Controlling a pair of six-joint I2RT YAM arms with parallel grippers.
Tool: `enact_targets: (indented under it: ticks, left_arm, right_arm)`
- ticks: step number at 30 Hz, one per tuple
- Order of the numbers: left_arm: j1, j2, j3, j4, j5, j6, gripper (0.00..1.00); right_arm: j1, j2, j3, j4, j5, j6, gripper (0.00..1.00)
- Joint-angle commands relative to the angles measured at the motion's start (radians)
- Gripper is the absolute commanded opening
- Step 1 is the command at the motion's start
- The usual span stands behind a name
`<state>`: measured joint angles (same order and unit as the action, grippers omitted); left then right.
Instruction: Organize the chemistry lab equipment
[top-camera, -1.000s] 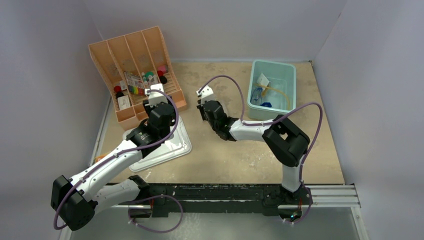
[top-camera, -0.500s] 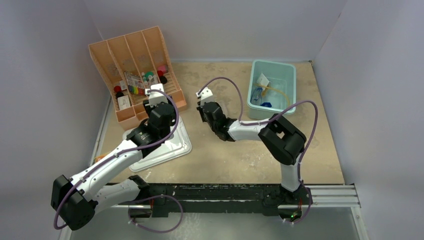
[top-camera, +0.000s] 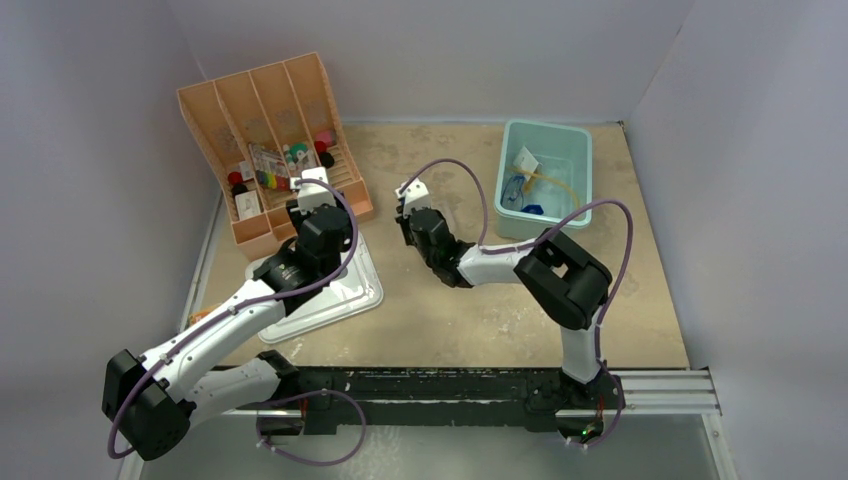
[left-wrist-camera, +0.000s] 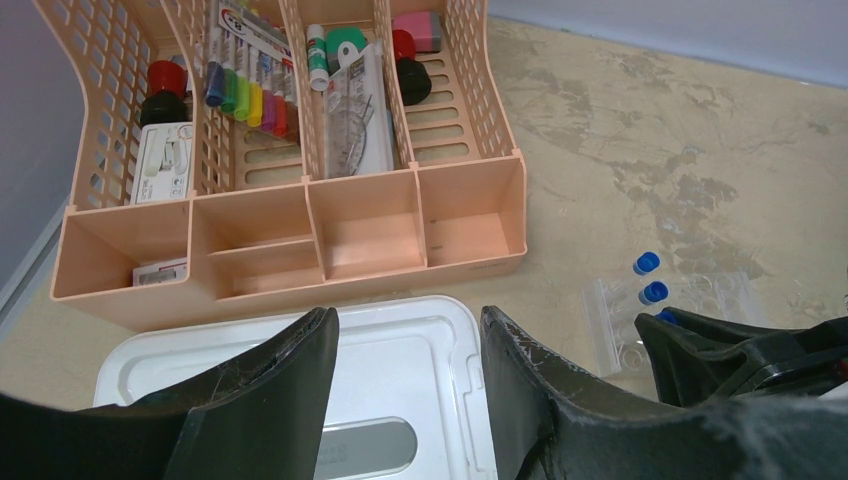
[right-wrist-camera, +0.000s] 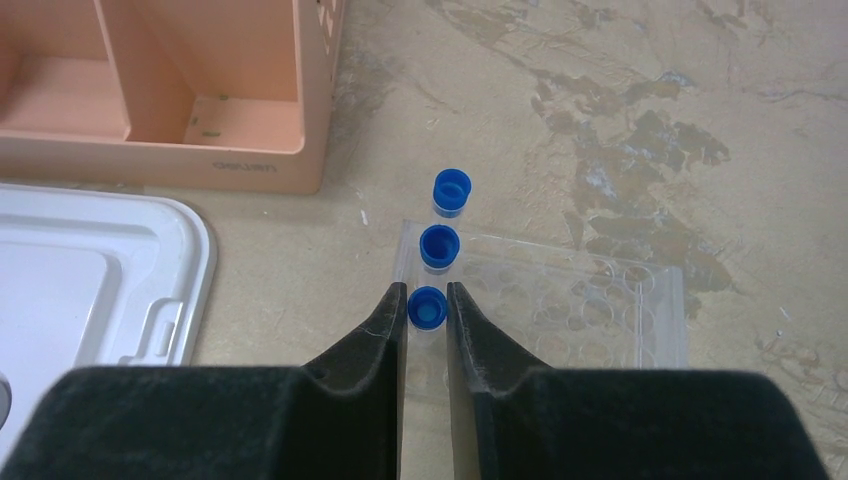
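Right arm (top-camera: 560, 280) leftward — claw (right-wrist-camera: 425, 290) on blue-capped tube (right-wrist-camera: 428, 308)

Hidden or tiny
Far-right teal bin (top-camera: 547, 124) contents: too small to name. Test tube (right-wrist-camera: 428, 309) body: hidden between right gripper (right-wrist-camera: 426, 289) fingers.

Looked like a robot lab test cell: plain pale walls (top-camera: 430, 50) boxing a stained tan surface (top-camera: 450, 310), aluminium mounting rail (top-camera: 660, 390) up front.
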<state>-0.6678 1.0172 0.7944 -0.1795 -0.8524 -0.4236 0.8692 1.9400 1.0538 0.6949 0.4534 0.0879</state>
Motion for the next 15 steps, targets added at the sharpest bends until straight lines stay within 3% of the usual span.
enact_targets:
  ticks: [1, 15]
  left_arm:
    - [0.006, 0.000, 0.013, 0.045, -0.009, 0.016, 0.54]
    - [0.005, 0.002, 0.014, 0.046, -0.009, 0.017, 0.54]
  right_arm:
    - [-0.002, 0.003, -0.018, 0.119, 0.005, -0.039, 0.19]
    - [-0.002, 0.018, -0.005, 0.096, 0.003, -0.030, 0.24]
